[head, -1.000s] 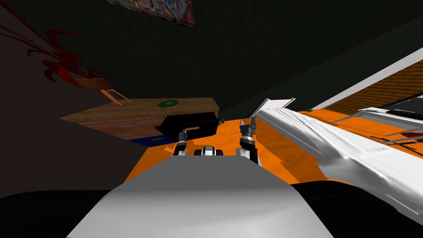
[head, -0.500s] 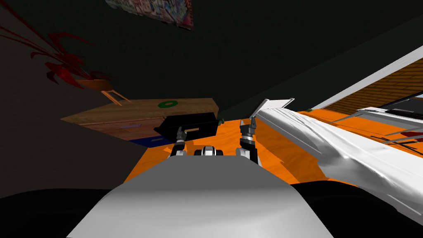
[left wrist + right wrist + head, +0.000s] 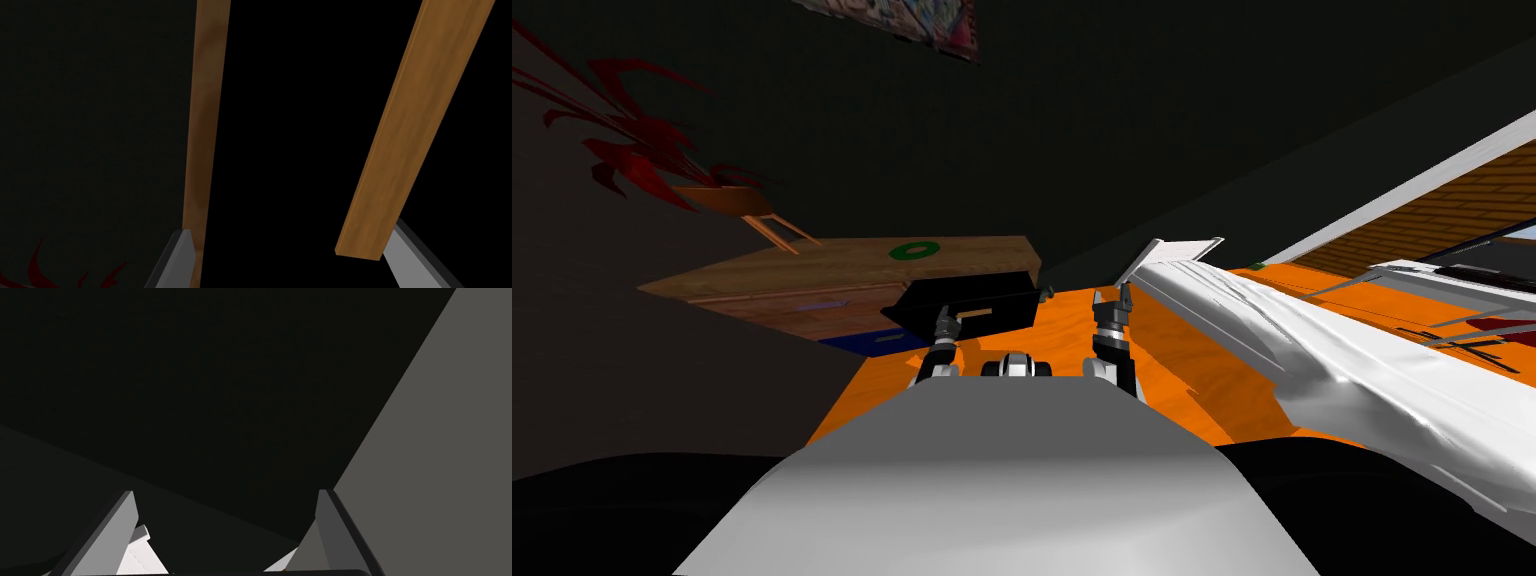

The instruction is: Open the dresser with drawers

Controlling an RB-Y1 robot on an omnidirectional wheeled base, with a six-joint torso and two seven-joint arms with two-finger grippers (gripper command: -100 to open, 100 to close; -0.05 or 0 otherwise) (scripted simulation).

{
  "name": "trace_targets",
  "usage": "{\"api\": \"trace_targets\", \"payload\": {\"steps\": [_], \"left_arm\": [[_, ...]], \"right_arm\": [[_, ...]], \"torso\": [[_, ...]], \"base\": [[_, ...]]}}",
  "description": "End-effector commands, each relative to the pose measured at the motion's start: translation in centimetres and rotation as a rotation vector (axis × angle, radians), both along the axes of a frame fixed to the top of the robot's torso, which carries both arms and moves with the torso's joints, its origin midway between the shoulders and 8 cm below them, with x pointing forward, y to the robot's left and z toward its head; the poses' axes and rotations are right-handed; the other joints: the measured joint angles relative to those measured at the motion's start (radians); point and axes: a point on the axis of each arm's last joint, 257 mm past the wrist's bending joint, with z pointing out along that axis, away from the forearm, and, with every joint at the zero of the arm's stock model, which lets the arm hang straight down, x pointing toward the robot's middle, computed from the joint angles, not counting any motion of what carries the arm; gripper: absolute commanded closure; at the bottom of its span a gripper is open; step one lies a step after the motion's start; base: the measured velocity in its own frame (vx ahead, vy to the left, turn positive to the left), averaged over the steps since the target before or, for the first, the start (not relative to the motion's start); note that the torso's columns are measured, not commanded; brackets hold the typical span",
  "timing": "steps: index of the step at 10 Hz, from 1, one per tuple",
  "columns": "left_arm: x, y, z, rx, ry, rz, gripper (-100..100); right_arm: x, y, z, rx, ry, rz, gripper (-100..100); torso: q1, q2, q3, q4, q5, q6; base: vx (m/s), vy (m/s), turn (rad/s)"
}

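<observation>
Our left claw [image 3: 291, 227] stands spread wide at the dark drawer [image 3: 972, 300], which juts from the wooden dresser [image 3: 812, 275] just ahead of it. The drawer's wooden handle [image 3: 415, 125] lies against one finger [image 3: 405, 252], not squarely between the two. We judge it best to centre the claw on the bar, close firmly, then pull straight back toward us. Our right claw [image 3: 227, 491] hangs open beside it, apart from the drawer.

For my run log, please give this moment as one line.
left gripper: open, at wooden handle | drawer: partly out of dresser | right gripper: open, empty
</observation>
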Motion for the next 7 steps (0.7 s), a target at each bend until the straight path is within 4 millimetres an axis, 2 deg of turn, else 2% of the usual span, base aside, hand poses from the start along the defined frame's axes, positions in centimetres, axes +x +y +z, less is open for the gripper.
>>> {"api": "trace_targets", "payload": {"steps": [1,2,7], "left_arm": [[-0.16,0.13,0.22,-0.001,0.005,-0.001,-100],[-0.22,0.15,0.03,-0.002,0.012,-0.001,0],[-0.45,0.17,-0.74,-0.005,0.031,0.000,0]], "right_arm": [[0.00,0.00,0.00,0.000,0.000,0.000,0],[0.00,0.00,0.00,0.000,0.000,0.000,0],[0.00,0.00,0.00,0.000,0.000,0.000,0]], "torso": [[-0.001,0.002,0.001,0.002,-0.002,-0.001],[0.000,0.001,0.001,0.000,0.000,0.000],[0.003,-0.006,-0.003,-0.005,0.004,0.001]], "base": [[0.007,-0.001,-0.002],[0.000,0.000,0.000],[0.000,0.000,0.000]]}}
